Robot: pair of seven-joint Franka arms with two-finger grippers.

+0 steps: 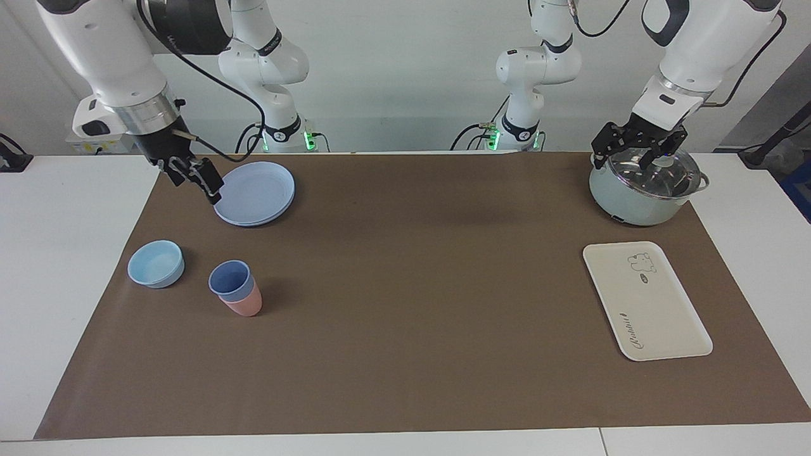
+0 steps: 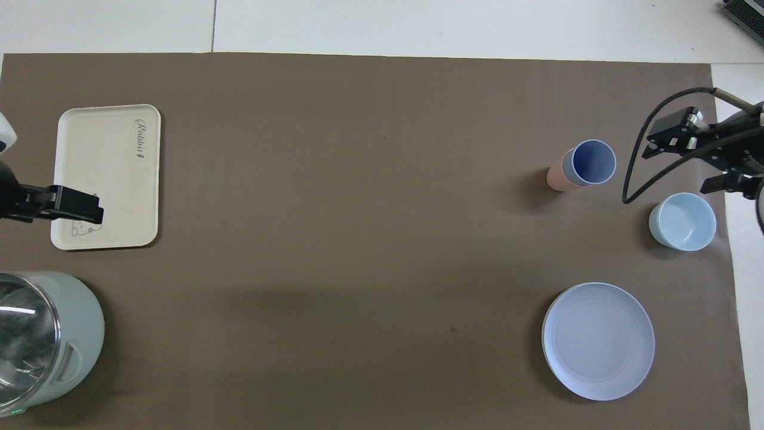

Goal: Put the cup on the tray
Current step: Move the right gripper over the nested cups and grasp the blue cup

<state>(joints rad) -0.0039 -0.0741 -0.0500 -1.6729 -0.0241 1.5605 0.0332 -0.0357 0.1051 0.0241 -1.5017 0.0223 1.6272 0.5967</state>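
Note:
The periwinkle-blue cup [image 1: 229, 277] sits nested in a salmon-pink tumbler [image 1: 244, 306] on the brown mat, toward the right arm's end; it also shows in the overhead view [image 2: 592, 162]. The cream-white tray [image 1: 652, 310] lies flat toward the left arm's end and also shows in the overhead view [image 2: 101, 155]. My right gripper [image 1: 201, 182] is open and empty, up in the air near the cup and bowl, apart from the cup; in the overhead view it [image 2: 698, 160] shows between cup and bowl. My left gripper [image 1: 635, 152] is open and waits up in the air near the tray.
A round blue plate [image 1: 255, 193] lies nearer to the robots than the cup. A light-blue bowl [image 1: 156, 263] stands beside the cup, toward the mat's edge. A pale green pot with a glass lid [image 1: 643, 187] stands nearer to the robots than the tray.

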